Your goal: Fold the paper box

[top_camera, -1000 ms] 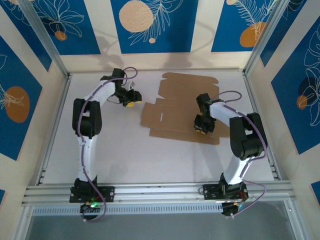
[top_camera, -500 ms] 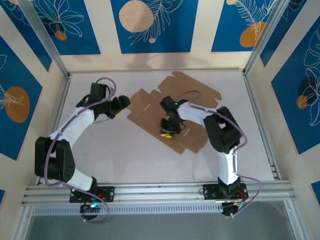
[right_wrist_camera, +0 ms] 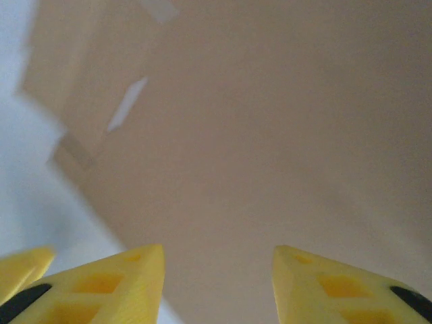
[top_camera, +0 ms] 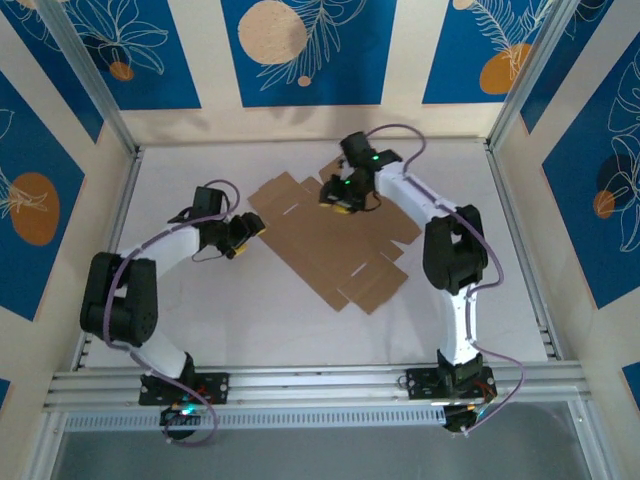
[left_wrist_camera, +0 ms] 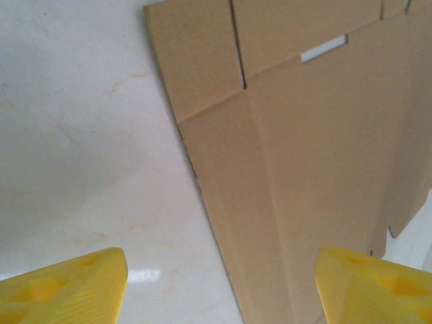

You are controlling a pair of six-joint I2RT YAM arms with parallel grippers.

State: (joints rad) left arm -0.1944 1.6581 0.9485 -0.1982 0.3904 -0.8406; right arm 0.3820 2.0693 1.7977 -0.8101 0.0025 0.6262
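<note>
Paper box (top_camera: 330, 245) is lying flat and unfolded on the white table (top_camera: 250, 320): one brown die-cut piece, all flaps down. It's sitting around the table centre, nudged toward 12 o'clock, with its long axis running from 10 to 4. I'm seeing one slot (top_camera: 290, 212) near the 10 o'clock end and a second slot (top_camera: 362, 270) near the 4 o'clock end, both showing white.

Right gripper (top_camera: 340, 200) is hanging over the box's 12 o'clock edge, with its arm reaching in from 4 o'clock. Its wrist camera is showing the jaws standing apart with nothing between them. The yellow fingertips (right_wrist_camera: 121, 277) are framing blurred cardboard close below. I can't tell whether they're touching it.

Left gripper (top_camera: 240, 232) is sitting at 9 o'clock of the box, just beside the flap at the 10 o'clock end and pointing toward it. Its wrist camera is showing the jaws spread wide and empty. The box's edge is running up between the fingertips (left_wrist_camera: 67, 290), one over bare table and the other over cardboard. I can't tell about contact here either.

Further out, an aluminium rail (top_camera: 320, 380) is running along the 6 o'clock edge and carrying both arm bases. Blue-and-cream patterned walls (top_camera: 300, 50) are closing in the table at 9, 12 and 3 o'clock.
</note>
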